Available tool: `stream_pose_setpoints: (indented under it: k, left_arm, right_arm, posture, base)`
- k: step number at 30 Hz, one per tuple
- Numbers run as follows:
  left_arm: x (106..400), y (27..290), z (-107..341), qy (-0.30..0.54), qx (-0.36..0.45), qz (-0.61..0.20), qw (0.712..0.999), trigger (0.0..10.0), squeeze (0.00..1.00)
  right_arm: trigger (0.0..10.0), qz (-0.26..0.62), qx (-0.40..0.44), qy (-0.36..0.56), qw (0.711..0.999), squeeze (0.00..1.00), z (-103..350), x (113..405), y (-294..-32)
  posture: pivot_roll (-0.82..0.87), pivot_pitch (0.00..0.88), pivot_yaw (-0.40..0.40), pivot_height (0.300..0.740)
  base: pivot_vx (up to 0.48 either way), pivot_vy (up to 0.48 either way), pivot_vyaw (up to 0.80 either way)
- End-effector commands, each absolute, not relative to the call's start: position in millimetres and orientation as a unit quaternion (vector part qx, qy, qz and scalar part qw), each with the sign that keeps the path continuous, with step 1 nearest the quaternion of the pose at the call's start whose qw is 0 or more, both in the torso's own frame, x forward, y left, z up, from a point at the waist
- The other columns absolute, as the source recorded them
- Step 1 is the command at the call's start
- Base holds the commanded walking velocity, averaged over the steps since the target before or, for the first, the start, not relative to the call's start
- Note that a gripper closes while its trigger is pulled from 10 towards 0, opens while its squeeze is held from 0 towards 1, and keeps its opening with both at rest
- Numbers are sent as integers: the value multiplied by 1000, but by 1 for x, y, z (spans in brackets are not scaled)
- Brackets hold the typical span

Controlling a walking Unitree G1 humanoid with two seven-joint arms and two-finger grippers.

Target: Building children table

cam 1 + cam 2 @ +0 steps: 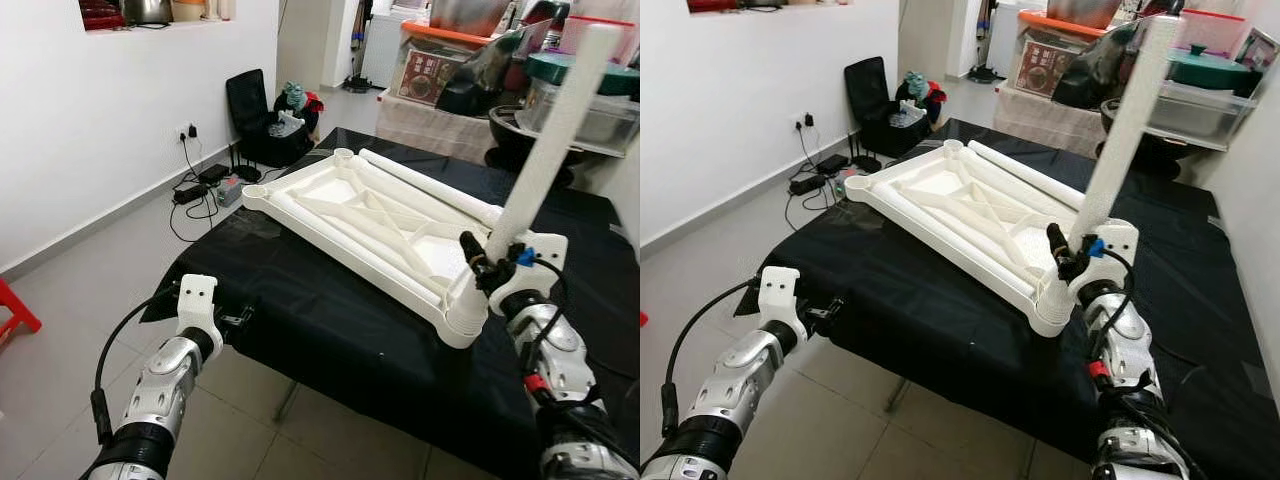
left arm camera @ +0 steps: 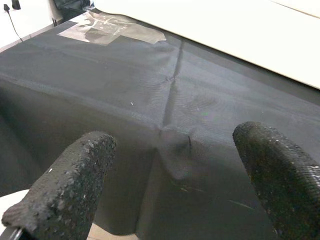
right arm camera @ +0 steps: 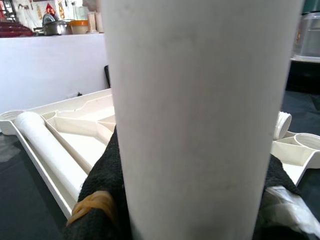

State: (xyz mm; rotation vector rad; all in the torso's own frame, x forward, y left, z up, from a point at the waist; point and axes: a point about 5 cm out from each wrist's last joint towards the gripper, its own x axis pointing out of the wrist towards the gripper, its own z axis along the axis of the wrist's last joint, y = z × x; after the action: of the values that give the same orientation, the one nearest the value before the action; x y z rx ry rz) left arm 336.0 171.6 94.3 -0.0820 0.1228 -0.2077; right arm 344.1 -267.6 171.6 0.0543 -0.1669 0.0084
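Head views first: right gripper is clamped on a white table leg, which rises steeply from the socket at the nearest corner of the upturned white tabletop, just beneath the fingers. The tabletop lies on a black cloth covering the work surface, with two more white legs lying on it, one along each long side. Beyond the right gripper stands a box with a red printed label, its writing too small to read, among lidded plastic tubs. Left gripper hovers at the near edge of the cloth, well apart from the tabletop; on the floor past it sit a black bag and a tangle of cables at a wall socket. Left wrist view: two black fingers stand wide apart, with the creased cloth edge between them. Right wrist view: the leg runs up between the pads, closed against both its sides, and the tabletop's ribbed underside spreads behind it.
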Motion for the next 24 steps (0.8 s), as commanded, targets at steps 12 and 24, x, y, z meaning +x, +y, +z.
stream_pose_setpoints:
  k: [12, 24]
  left_arm:
    - [335, 174, 89, 71, -36, -101, 992, 10000, 0]
    - [333, 176, 88, 72, -34, -98, 992, 10000, 0]
  right_arm:
    - [0, -11, 58, -100, 993, 0, 174, 345, -272]
    - [0, 63, 54, -120, 989, 0, 160, 339, -257]
  posture:
    - [44, 0, -105, 740]
    - [62, 0, -113, 740]
  base:
    - [0, 0, 0]
    - [0, 0, 0]
